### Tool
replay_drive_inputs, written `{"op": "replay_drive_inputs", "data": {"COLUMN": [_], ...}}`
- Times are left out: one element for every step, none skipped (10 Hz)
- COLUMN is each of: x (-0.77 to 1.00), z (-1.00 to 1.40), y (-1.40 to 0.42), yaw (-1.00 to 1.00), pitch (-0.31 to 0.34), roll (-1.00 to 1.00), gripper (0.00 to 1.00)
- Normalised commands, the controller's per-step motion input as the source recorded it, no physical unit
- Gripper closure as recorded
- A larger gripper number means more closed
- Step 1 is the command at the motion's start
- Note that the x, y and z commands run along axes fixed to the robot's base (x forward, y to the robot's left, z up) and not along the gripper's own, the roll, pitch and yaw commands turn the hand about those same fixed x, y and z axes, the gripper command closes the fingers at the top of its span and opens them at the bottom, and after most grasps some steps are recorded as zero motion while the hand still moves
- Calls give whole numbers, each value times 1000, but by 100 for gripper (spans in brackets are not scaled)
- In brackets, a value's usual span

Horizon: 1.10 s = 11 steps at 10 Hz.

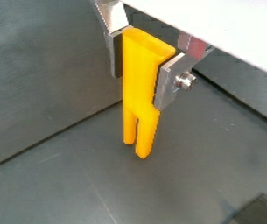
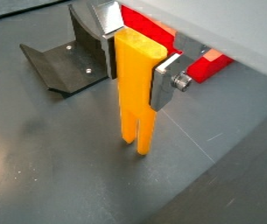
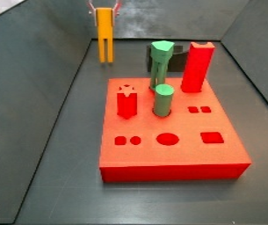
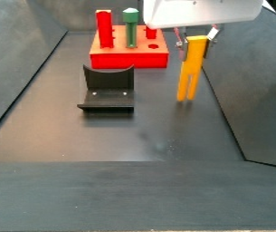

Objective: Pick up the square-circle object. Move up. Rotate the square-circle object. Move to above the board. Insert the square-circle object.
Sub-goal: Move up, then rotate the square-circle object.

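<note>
The gripper point(image 2: 133, 66) grasps the square-circle object point(image 2: 135, 92) near its top, fingers point(image 2: 165, 80) clenched on both sides. The peg hangs upright, prongs down, seemingly just off the floor, well apart from the board point(image 3: 171, 132). Pickup looks done; rotating, carrying over and inserting remain

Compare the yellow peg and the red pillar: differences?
The yellow peg is slim, forked at its lower end, gripped between the gripper fingers off the board. The red pillar is thicker, square, unforked, free, standing at the board's far edge. Both stand upright.
</note>
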Motion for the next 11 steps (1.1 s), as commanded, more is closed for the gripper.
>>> {"op": "replay_drive_inputs", "data": {"x": [-34, -64, -50, -26, 475, 507, 360, 181, 62, 34, 0], "z": [838, 700, 607, 392, 1000, 900, 761, 543, 328, 226, 0], "y": [8, 6, 9, 12, -323, -339, -250, -102, -49, -43, 0], "yaw": [-21, -22, -22, -22, 0, 5, 29, 31, 32, 33, -1000], "pitch": [4, 27, 30, 40, 0, 15, 77, 89, 65, 50, -11], "roll": [-3, -2, 2, 8, 0, 2, -6, -19, -22, -22, -6], "gripper": [100, 100, 100, 100, 100, 100, 100, 100, 100, 100, 100]}}
